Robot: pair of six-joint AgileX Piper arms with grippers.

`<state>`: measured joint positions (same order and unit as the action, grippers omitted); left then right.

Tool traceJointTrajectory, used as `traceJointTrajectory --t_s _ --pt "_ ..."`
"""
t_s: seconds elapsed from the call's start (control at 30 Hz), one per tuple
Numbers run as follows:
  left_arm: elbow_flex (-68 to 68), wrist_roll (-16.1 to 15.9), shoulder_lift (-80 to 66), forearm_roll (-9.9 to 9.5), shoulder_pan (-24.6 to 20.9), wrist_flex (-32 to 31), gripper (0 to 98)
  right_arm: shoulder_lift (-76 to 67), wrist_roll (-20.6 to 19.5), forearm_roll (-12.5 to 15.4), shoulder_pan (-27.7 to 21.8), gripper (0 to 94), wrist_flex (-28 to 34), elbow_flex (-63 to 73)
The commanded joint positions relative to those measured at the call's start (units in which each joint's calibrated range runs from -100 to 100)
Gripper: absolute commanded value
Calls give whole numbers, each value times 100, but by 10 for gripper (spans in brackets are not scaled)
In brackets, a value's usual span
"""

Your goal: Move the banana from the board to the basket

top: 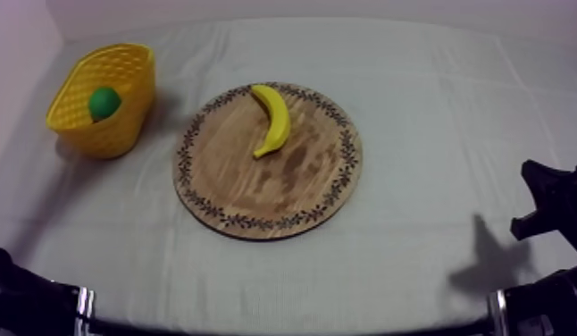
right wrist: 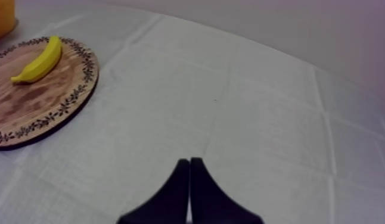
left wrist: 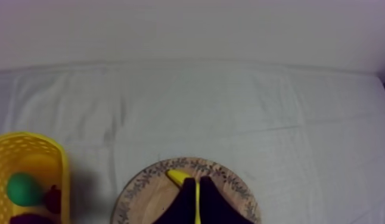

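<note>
On the clothed table (top: 435, 134), the banana (top: 273, 119) lies on the wooden board (top: 256, 192).

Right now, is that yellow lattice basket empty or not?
Not empty: the yellow lattice basket holds a round green toy fruit, with a small red fruit beside it.

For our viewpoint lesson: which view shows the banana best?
Top view: the whole banana lies unobstructed on the board. The left pincer hides most of it in its wrist view; the right wrist view sees it obliquely.

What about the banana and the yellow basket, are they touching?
Apart. The top view shows the banana lying on the board, with bare cloth between the board and the basket.
</note>
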<state>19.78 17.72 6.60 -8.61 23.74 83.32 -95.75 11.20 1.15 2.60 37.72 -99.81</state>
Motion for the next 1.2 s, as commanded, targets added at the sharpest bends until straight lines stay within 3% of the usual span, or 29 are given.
traceJointTrajectory --t_s 0.0,0.47,0.83,0.93,1.07,1.17 --pt "61 75 349 8 20 -55 0 0 1 0 0 3 -6 3" --pt "-67 329 1478 -57 175 -433 0 0 6 0 0 3 -6 3" --pt "98 83 1675 10 221 -713 33 0 6 0 0 3 -6 3" --pt "104 70 1697 -10 218 -801 132 0 6 0 0 3 -6 3" --pt "105 124 1712 0 188 -841 413 0 6 0 0 3 -6 3" --pt "93 124 1727 40 167 -809 565 0 6 0 0 3 -6 3"
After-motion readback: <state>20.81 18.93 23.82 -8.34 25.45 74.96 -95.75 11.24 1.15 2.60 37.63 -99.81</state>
